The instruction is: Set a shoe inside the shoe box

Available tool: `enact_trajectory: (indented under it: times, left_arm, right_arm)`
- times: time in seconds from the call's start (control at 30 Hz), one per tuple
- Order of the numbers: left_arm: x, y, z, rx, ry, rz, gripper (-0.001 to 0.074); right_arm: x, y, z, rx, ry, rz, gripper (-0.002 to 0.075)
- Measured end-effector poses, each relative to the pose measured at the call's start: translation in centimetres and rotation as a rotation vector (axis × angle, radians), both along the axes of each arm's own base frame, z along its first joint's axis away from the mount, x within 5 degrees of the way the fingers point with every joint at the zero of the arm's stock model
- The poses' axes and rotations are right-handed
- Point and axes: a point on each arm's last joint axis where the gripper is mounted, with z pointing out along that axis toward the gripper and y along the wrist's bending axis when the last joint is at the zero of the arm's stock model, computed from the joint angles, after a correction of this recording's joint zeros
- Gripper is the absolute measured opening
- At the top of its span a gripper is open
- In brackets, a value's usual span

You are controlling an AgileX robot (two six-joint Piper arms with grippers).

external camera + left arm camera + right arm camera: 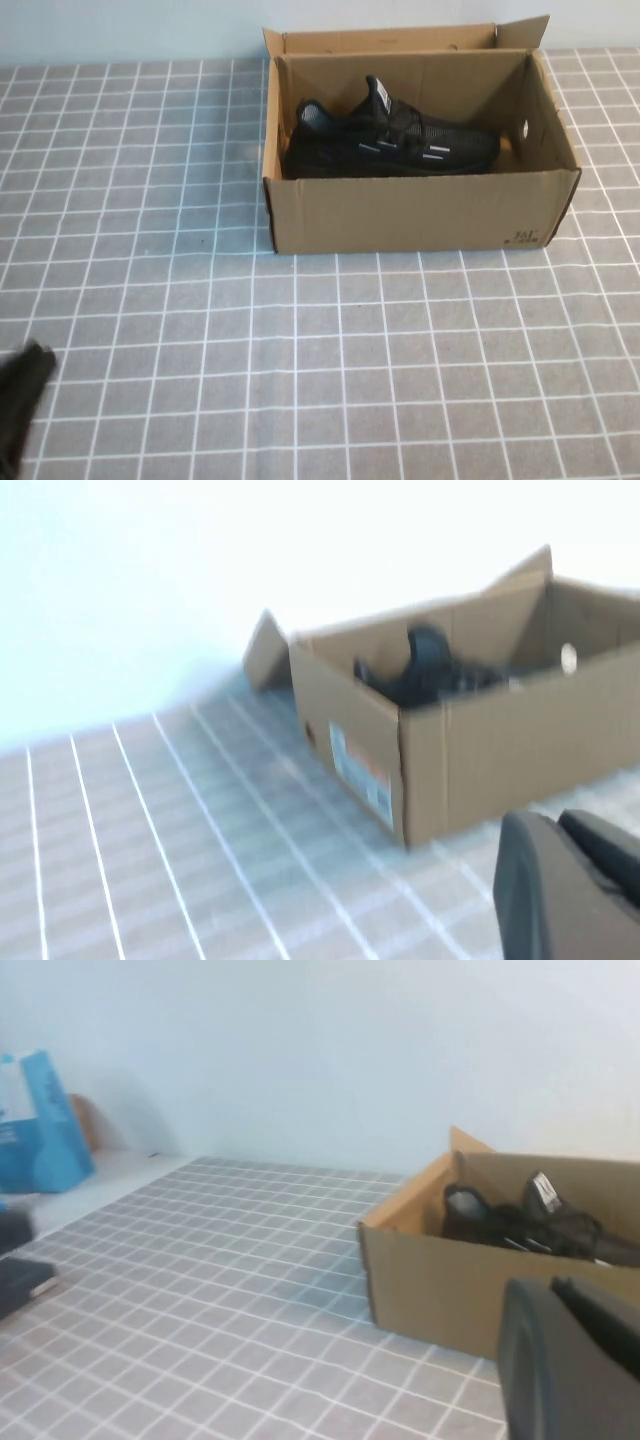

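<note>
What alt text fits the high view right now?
A black shoe stands upright inside the open cardboard shoe box on a grey checked tablecloth. The left gripper sits at the near left edge; the right gripper is out of view.

— Where's my left gripper (22,400)?
— Raised over the table's near-left corner, well apart from the shoe box (420,215).
— And my right gripper (575,1360)?
— Only its wrist view shows it, facing the box.

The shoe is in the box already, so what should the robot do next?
Probably nothing more than finish drawing its arms back: the shoe already lies inside the shoe box. The left hand is raised over the table's near-left corner, and the right hand is also away from the box.
</note>
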Motion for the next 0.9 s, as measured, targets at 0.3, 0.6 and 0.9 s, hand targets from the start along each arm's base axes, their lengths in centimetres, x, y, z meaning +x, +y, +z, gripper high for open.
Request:
enact_trajectory:
  times: [0.3,0.6,0.9]
  left_arm:
    - [-0.1,0.1,-7.3,0.059,0.132,0.005,-0.0001]
    - [-0.5,0.2,-9.1,0.122,0.271,-0.005,-0.0001]
    - [-0.8,0.3,-9.6,0.15,0.331,-0.01,-0.0001]
  right_arm:
    - [3.6,1.5,-6.7,0.035,0.02,-0.068,-0.0016]
    - [4.3,1.8,-9.4,0.017,0.069,-0.078,-0.0016]
    - [4.4,2.1,-11.6,-0.044,0.157,-0.065,-0.0016]
